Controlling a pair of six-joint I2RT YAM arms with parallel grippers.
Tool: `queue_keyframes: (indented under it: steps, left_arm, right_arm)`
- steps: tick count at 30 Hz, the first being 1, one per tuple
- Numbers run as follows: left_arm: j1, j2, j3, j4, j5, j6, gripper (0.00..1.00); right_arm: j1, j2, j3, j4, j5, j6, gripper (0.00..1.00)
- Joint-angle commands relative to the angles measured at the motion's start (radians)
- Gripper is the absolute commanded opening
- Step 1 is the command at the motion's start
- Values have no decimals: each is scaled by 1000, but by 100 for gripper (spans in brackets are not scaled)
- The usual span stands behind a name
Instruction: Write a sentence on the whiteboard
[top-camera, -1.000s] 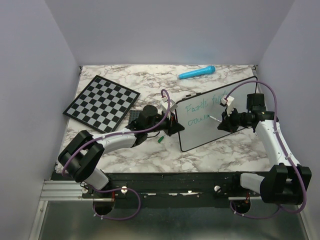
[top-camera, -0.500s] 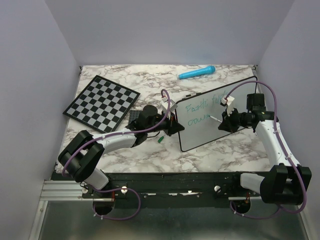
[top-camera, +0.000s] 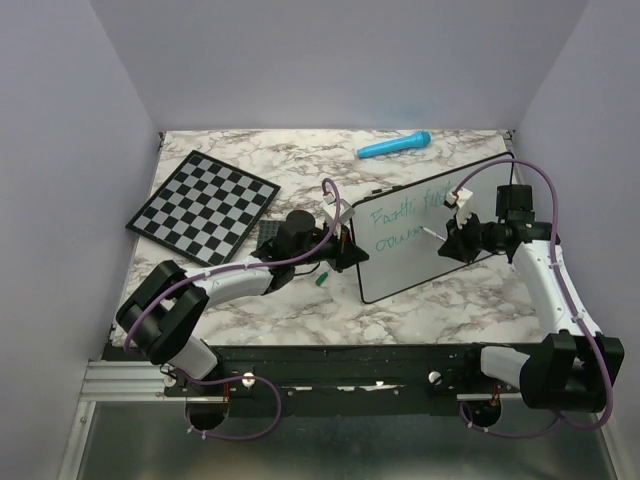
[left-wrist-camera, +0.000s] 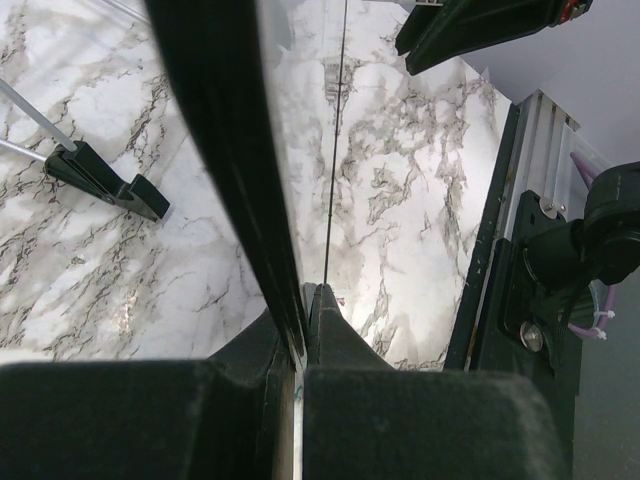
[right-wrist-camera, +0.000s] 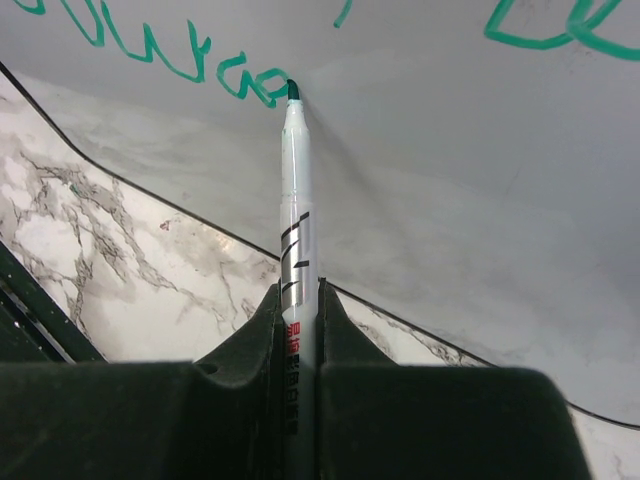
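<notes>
The whiteboard (top-camera: 405, 272) stands tilted on the marble table, right of centre. The sentence (top-camera: 400, 215) is in teal on two lines, and the lower line (top-camera: 393, 241) is short. My left gripper (top-camera: 349, 250) is shut on the board's left edge, and its black frame (left-wrist-camera: 215, 150) sits between the jaws (left-wrist-camera: 305, 300). My right gripper (top-camera: 452, 243) is shut on a white marker (right-wrist-camera: 296, 200). The marker's green tip (right-wrist-camera: 292, 90) touches the board at the end of the lower line's strokes (right-wrist-camera: 150, 50).
A chequered chessboard (top-camera: 203, 207) lies at the back left. A blue marker-like object (top-camera: 393, 146) lies at the back. A small green cap (top-camera: 321, 281) lies near the left gripper. A black board foot (left-wrist-camera: 105, 180) rests on the marble.
My right gripper and the marker have shifted slightly up and to the right along the lower line. The left gripper and the board have not moved.
</notes>
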Motion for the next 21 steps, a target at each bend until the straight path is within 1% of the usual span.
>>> queue_keyframes:
  steps: [1, 5, 15, 21]
  left_arm:
    - [-13, 32, -14, -115, 16, 87, 0]
    - [-13, 35, -14, -113, 14, 87, 0]
    - [-13, 30, -16, -113, 11, 87, 0]
    - [-13, 26, -17, -115, 10, 87, 0]
  right_arm:
    - [-8, -14, 34, 62, 6, 16, 0]
    - [-8, -14, 31, 56, 0, 5, 0]
    - [-8, -2, -32, 30, 58, -32, 1]
    - [-8, 14, -56, 11, 66, -55, 0]
